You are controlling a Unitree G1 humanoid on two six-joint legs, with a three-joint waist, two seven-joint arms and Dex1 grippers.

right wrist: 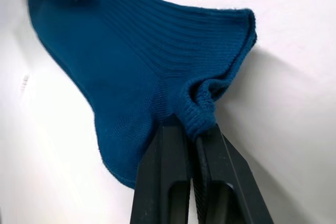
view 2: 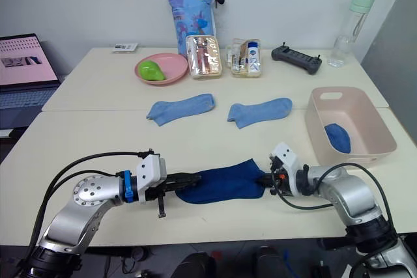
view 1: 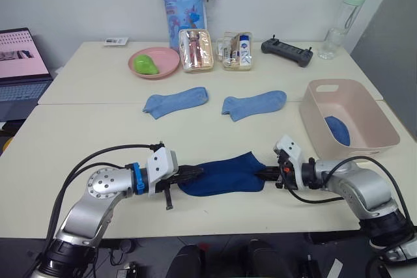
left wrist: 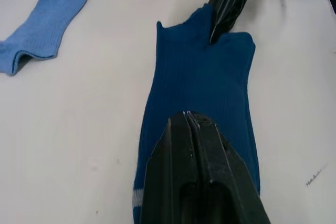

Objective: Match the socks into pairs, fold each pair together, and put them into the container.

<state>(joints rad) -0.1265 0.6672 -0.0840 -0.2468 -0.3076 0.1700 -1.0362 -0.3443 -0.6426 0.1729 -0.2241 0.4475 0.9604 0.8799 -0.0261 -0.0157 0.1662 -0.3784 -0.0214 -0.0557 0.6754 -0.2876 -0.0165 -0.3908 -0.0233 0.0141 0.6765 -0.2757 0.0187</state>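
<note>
The right gripper's jaws are clamped on one end of the dark royal blue knit sock (view 1: 225,175), while the left gripper's are shut and empty over the other end, likely readying it for folding.

Both eye views look forward and down from the robot's head over the whole table (view 1: 78,141), the wall along the top of the frame; they share nearly the same scene, slightly offset sideways. Each wrist view sits close and low, looking along its own fingers at the dark blue sock (left wrist: 202,93) from opposite ends. The left wrist view also catches the right gripper (left wrist: 219,35) at upper centre.
</note>
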